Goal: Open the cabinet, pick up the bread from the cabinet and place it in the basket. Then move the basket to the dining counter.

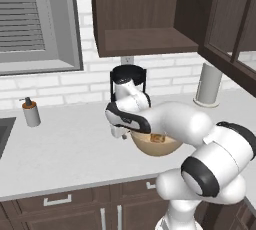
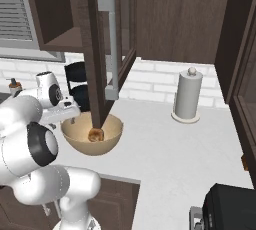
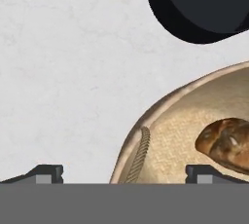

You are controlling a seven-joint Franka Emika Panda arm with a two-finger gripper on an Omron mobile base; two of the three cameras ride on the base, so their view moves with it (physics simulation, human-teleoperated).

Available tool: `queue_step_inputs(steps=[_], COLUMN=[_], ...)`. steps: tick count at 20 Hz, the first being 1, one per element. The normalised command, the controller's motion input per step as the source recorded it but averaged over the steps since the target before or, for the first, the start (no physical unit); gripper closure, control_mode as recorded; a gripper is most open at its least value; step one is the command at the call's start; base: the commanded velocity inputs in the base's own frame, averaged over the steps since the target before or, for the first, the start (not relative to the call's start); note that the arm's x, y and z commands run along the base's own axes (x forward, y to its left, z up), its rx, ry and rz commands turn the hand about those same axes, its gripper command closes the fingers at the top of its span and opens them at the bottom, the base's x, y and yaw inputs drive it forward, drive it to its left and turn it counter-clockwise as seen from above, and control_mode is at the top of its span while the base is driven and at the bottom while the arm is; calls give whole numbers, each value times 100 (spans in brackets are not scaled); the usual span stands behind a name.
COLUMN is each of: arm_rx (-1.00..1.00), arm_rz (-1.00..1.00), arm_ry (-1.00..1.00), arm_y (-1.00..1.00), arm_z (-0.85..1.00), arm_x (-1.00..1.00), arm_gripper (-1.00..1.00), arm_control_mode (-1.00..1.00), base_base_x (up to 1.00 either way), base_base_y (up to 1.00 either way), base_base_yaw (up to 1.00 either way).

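the arm bends low over the counter, wrist turned down, and the gripper hangs with its fingers spread apart, straddling the rim of the basket. the bread, a golden-brown crusty roll, lies inside the tan basket, just past the right finger. the cabinet door stands open above.

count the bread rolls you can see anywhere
1. The bread lies inside the basket on the counter, beside the black rack, and the tool straddles the basket's rim. The open cabinet shelf looks bare, though its far corners are hidden.
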Motion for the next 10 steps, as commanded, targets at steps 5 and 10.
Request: queue_step_inputs(steps=[5, 10], arm_rx=[0, 0], arm_rz=[0, 0], arm_ry=[-8, -16], arm_y=[-16, -4], arm_z=[0, 0], arm_x=[-37, -23], arm_gripper=[-100, -100], arm_control_mode=[-100, -100], base_base_x=[0, 0], base_base_y=[0, 0], base_base_yaw=[0, 0])
